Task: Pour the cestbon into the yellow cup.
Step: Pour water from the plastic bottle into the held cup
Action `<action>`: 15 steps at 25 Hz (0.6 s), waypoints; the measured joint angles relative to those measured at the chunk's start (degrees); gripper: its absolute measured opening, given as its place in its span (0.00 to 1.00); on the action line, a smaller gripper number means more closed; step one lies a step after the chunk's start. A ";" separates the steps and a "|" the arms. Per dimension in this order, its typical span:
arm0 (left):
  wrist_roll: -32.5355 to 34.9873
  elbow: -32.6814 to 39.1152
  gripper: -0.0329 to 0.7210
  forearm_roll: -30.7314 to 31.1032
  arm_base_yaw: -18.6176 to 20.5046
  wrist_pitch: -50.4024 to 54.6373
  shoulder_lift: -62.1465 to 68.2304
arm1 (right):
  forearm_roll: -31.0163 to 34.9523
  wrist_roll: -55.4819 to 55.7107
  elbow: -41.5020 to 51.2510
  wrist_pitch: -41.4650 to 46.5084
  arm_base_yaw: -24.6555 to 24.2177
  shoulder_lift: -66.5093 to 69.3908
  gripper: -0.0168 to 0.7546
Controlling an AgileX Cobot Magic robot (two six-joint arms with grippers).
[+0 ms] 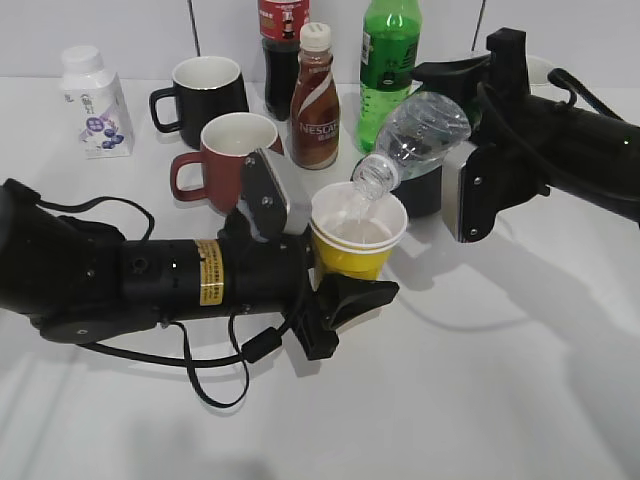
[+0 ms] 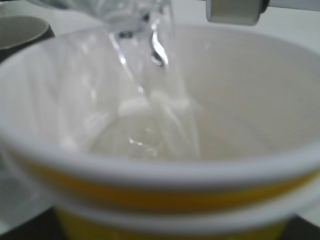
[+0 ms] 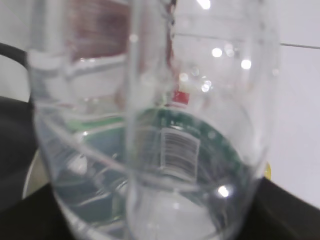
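Note:
The yellow cup, with white rim and white inside, is held upright in my left gripper near the table's middle. It fills the left wrist view. My right gripper is shut on the cestbon, a clear capless bottle. The bottle is tipped with its open mouth over the cup's rim. A thin stream of water runs into the cup, and water lies in its bottom. In the right wrist view the cestbon fills the frame, its dark green label seen through the water.
Behind the cup stand a red mug, a black mug, a brown Nescafe bottle, a dark cola bottle and a bright green soda bottle. A small white milk bottle stands at the far left.

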 joint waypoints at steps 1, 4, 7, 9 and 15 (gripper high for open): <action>0.00 0.00 0.62 0.00 0.00 0.00 0.00 | 0.00 -0.31 0.00 0.00 0.00 0.00 0.62; 0.00 0.00 0.62 0.01 0.00 0.04 0.00 | 0.22 -1.04 0.00 0.00 0.00 0.00 0.62; 0.00 0.00 0.62 0.07 0.00 0.06 0.00 | 0.28 -1.22 0.00 0.00 0.00 0.00 0.62; 0.00 0.00 0.62 0.07 0.00 0.11 0.00 | 0.28 -1.15 0.00 -0.05 0.00 0.00 0.62; 0.00 0.00 0.62 0.13 0.00 -0.54 0.00 | 0.38 5.79 0.00 -0.17 0.00 0.00 0.62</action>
